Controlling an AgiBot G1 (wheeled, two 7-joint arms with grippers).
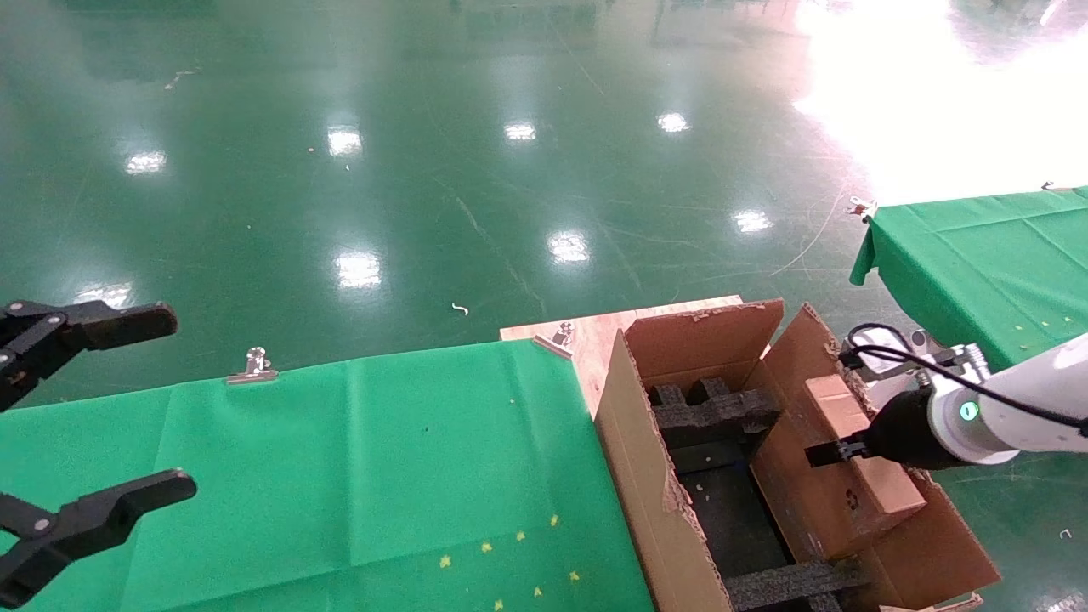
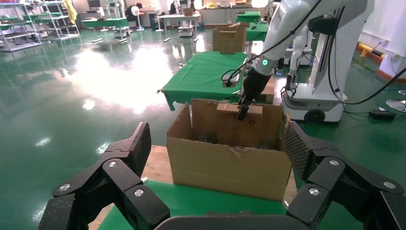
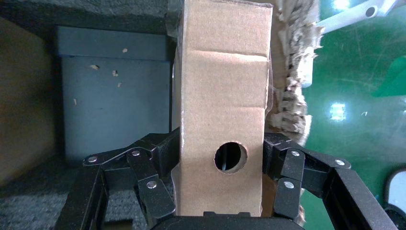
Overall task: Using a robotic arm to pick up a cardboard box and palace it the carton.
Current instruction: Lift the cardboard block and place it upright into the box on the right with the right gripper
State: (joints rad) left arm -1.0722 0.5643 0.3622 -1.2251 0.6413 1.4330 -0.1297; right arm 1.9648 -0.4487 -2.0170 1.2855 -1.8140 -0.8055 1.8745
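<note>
The right pincer [image 1: 829,452] is clamped on the flat, taped cardboard box [image 1: 858,463], over the ragged corrugated carton [image 1: 654,501] at the green counter's [image 1: 340,476] right edge. The left pincer [image 1: 102,408] sits spread wide.

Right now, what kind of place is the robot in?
Probably a factory-style robot test hall: a shiny green floor, green-clothed tables, metal shelving and another white robot.

Glossy green floor [image 1: 425,170] — bright glare
</note>
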